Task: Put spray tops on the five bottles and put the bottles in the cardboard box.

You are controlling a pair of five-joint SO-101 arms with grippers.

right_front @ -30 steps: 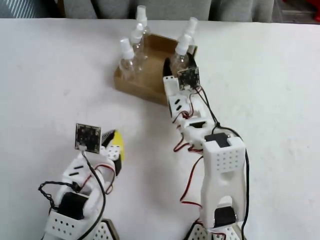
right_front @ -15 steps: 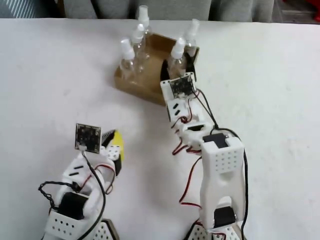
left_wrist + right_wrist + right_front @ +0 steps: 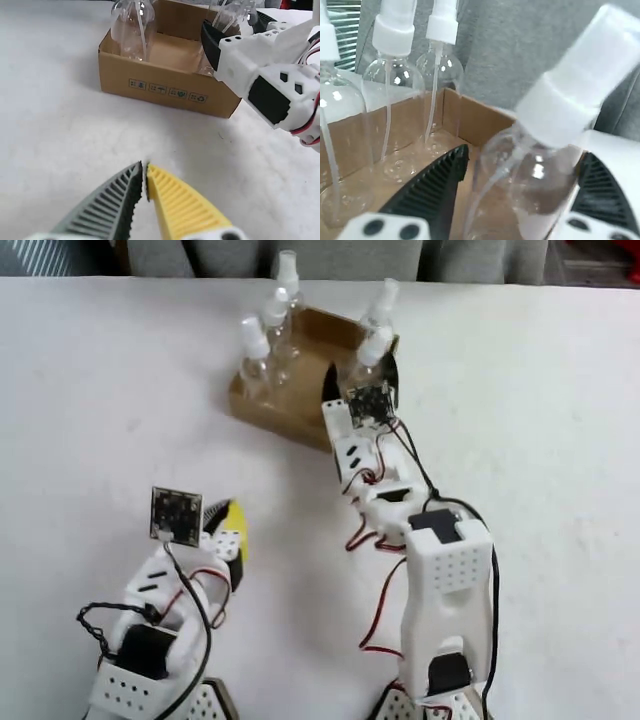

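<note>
Bottle (image 3: 520,190): the fifth one, spray top (image 3: 570,95) fitted. It sits low in the box (image 3: 165,90), at the near corner on the right arm's side. It's tilted, top leaning off vertical. Can't tell if the base is flat on the box floor.
Right gripper (image 3: 361,367): straddles the bottle body, just over the box's near wall. Can't tell whether it's clamped or slack.
Left gripper (image 3: 145,172): closed on nothing, low over the table (image 3: 520,390), well short of the box.
Other bottles (image 3: 256,352): four, all topped and upright in the box. Three run along the left side and one stands just behind the tilted bottle.
Stage: my read is last placement. All five are topped and inside the box, so only release and retreat remain.
How, seat: square the bottle up before letting go. Turn the wrist until the top points straight up, then lower until the base sits on the floor.
How, release: open slowly and wide so neither side drags the body.
How, exit: lift straight up past the spray top, then pull back.
Risk, tip: a tilted release probably drops it onto the one behind. It looks light, top-heavy and slick.
Risk, snag: a low or sideways retreat could catch the near wall and shove the box.
Left arm: leave it parked, nothing for it here.
</note>
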